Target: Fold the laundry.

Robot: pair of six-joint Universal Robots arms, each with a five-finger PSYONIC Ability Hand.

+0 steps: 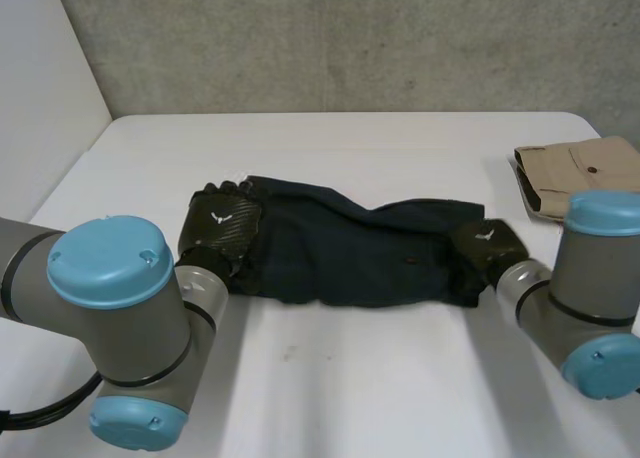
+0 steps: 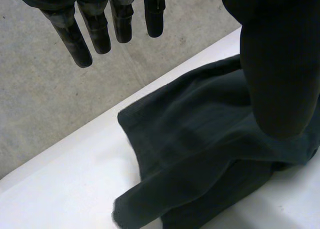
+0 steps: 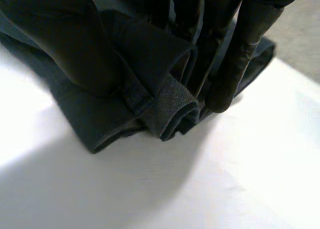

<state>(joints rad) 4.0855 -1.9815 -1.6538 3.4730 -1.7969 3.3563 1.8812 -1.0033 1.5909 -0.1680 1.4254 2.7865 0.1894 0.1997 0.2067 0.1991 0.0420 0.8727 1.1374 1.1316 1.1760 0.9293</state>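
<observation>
**Navy cloth (image 1: 350, 253) pinched at one end**

The cloth lies mid-table (image 1: 350, 378), with the left hand (image 1: 222, 223) at its 9 o'clock end and the right hand (image 1: 487, 246) at its 3 o'clock end. The wrist views add the grips. The left fingers (image 2: 95, 29) stretch straight and hold nothing. The right fingers (image 3: 240, 54) and thumb pinch a folded hem. One tan garment (image 1: 585, 173) sits folded at the table's 2 o'clock.

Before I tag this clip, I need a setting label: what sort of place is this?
Likely a robotics lab or test bench, not a home: a white table against a plain grey wall, with a dark blue garment and a folded beige garment on it.
</observation>
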